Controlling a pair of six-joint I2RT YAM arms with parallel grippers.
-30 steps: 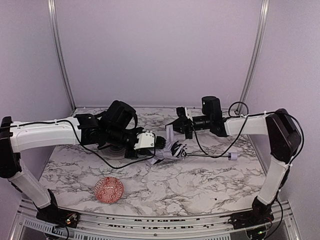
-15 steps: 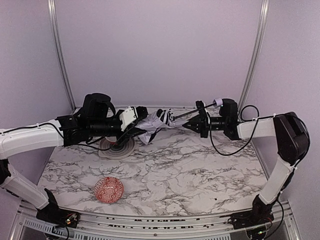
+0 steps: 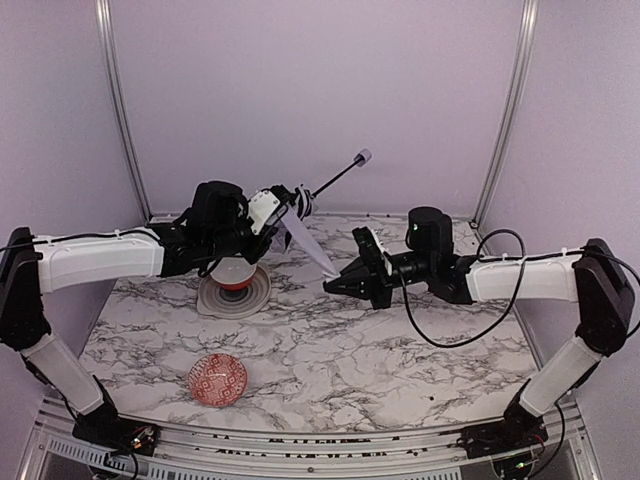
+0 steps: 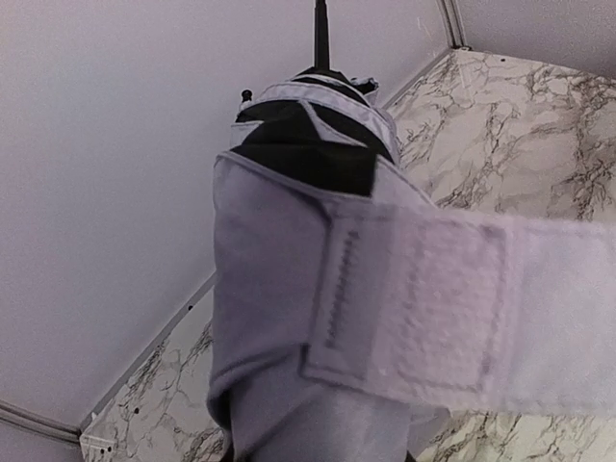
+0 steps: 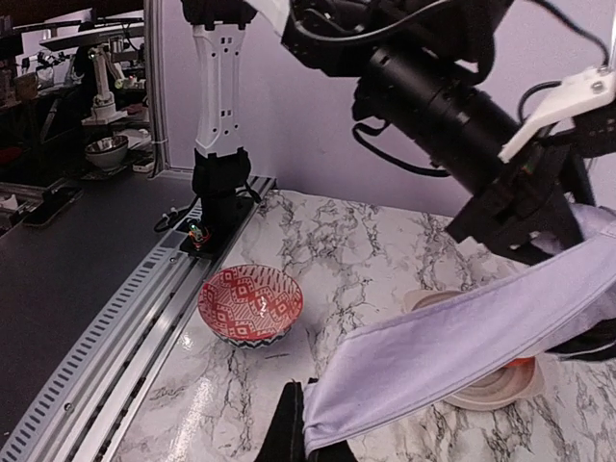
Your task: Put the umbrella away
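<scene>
Behind the red patterned bowl (image 3: 218, 379), toward the back wall, sits a pale plate stack (image 3: 233, 292) with something red on it. Above and beyond the bowl, the left gripper (image 3: 280, 207) clamps the umbrella (image 4: 279, 289): wrinkled lavender bundle, black shaft angled up to the knob handle (image 3: 362, 156). Its strap (image 3: 310, 247) stretches down to the right gripper (image 3: 329, 284), pinched on the end. Veined marble table (image 3: 400, 370); lavender walls (image 3: 320, 100).
</scene>
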